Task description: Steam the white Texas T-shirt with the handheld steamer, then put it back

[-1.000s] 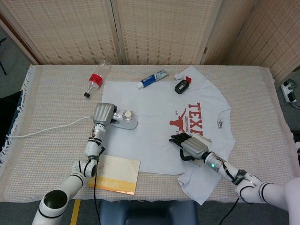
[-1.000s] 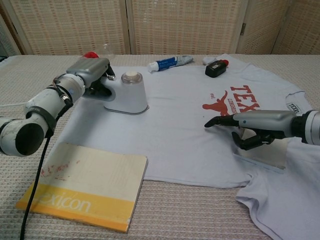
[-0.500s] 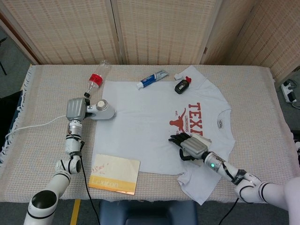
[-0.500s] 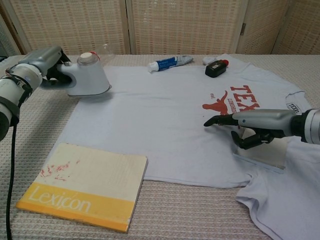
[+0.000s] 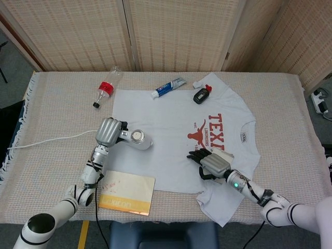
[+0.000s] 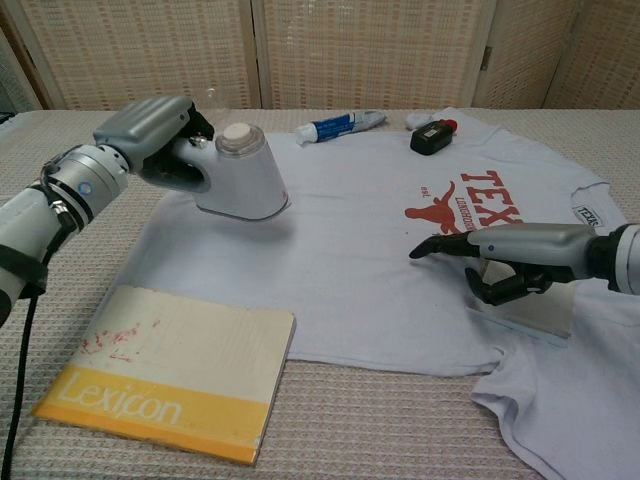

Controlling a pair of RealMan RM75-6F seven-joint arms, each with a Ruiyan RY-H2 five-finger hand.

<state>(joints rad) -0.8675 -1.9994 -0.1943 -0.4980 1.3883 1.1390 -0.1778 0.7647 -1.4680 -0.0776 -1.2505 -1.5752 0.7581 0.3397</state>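
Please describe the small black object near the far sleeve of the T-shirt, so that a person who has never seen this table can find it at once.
Start from the white T-shirt with the red Texas print spread over the table, and go to its far edge. There, by the far sleeve, lies a small black boxy device with a red end. The blue-and-white toothpaste tube to its left is long and pale; this object is short and dark.

T-shirt [image 5: 176,135]: white, red print | steamer [image 6: 240,178]: white | book [image 6: 170,368]: cream, yellow band
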